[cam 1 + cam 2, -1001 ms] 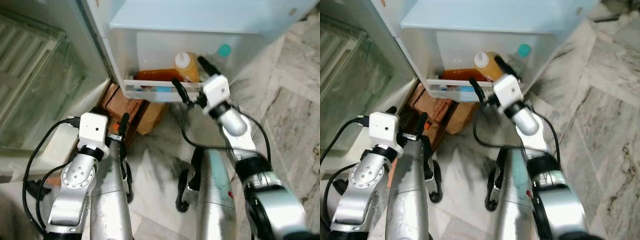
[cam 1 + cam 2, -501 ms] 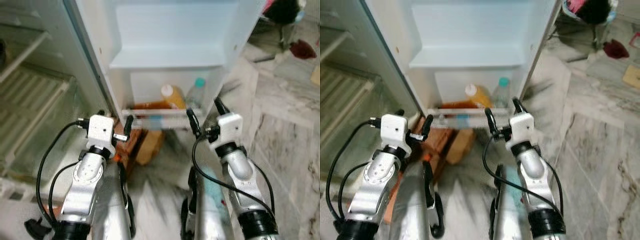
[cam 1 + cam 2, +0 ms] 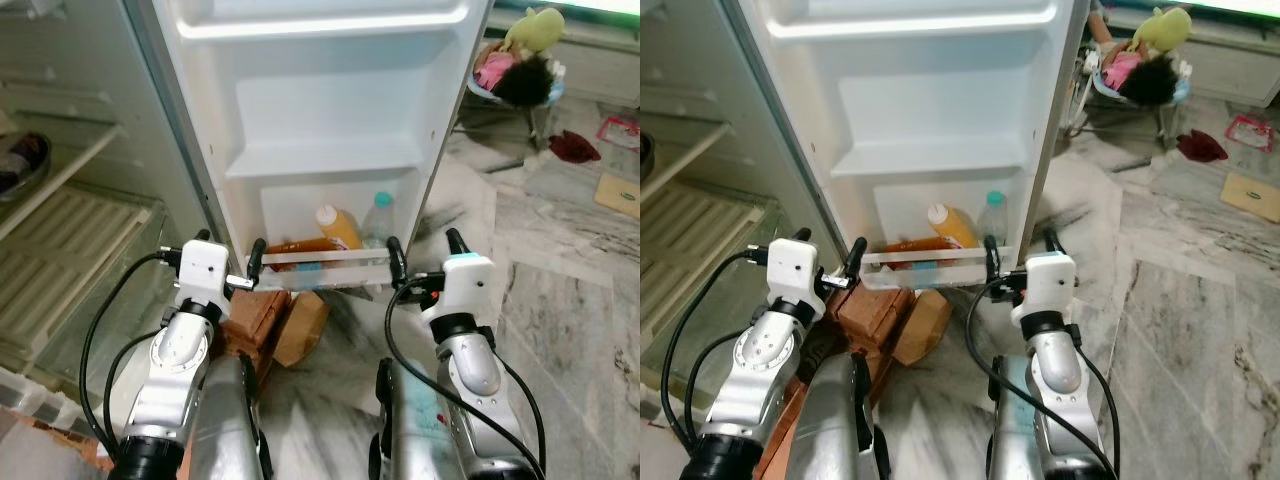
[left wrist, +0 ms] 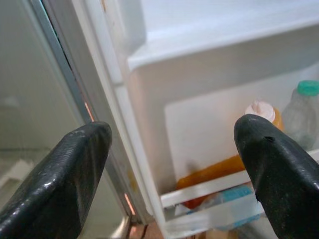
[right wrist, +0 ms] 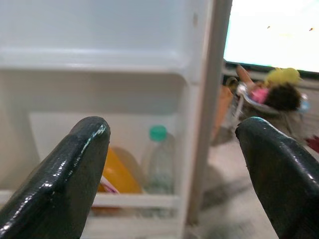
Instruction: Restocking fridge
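1. The fridge door (image 3: 330, 110) is seen standing open. Its lowest door shelf (image 3: 320, 262) is stocked with an orange juice bottle (image 3: 338, 227), a clear bottle with a teal cap (image 3: 377, 222), and an orange item lying flat behind the rail.
2. The middle door shelf (image 3: 325, 160) is seen bare, and the wire shelves (image 3: 60, 250) of the main compartment carry little.
3. The left gripper (image 3: 228, 255) and the right gripper (image 3: 420, 256) are held in front of the door, jaws released and spread wide, nothing grasped.
4. Progress is judged partial: one bin filled, more stock to be fetched.
5. Against the earlier frames, the right gripper has been withdrawn from the lowest bin, and the camera has been raised, so more of the door is shown.
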`<state>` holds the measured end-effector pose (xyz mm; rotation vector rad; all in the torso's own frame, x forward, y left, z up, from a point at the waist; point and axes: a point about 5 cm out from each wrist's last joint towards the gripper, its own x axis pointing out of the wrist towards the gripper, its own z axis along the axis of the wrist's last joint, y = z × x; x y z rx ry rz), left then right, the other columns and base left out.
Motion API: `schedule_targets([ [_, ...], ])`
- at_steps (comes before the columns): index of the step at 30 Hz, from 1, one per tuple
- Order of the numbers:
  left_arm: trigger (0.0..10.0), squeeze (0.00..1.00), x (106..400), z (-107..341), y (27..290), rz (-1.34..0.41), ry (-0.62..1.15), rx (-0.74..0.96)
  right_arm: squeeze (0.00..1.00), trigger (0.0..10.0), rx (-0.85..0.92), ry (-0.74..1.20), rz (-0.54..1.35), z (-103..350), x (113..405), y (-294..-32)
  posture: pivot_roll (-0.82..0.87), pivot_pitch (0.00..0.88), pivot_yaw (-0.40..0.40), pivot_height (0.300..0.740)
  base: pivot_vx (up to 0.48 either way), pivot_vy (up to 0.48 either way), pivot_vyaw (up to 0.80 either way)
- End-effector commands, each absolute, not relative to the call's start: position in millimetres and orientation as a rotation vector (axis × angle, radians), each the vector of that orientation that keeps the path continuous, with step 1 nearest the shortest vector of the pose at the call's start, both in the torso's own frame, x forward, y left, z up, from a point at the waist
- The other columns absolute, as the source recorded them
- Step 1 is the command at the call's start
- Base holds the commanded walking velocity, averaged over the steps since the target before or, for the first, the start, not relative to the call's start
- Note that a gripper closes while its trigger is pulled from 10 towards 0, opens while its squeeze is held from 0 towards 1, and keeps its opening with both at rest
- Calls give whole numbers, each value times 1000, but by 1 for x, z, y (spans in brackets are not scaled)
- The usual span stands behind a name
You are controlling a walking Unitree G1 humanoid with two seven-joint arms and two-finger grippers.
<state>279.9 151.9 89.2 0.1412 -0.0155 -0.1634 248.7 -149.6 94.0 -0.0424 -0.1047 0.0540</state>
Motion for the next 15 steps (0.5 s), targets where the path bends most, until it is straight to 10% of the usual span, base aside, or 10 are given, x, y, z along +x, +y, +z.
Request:
schedule_targets([
  [1,10000,0,282,91,153,-165,-33,155,0,10000,-49,-121,42,100,249,-155,-24,0,34,644,0,0,0],
  [15,10000,0,285,88,145,-176,-52,151,0,10000,-44,-97,55,97,245,-154,-36,0,23,734,0,0,0],
])
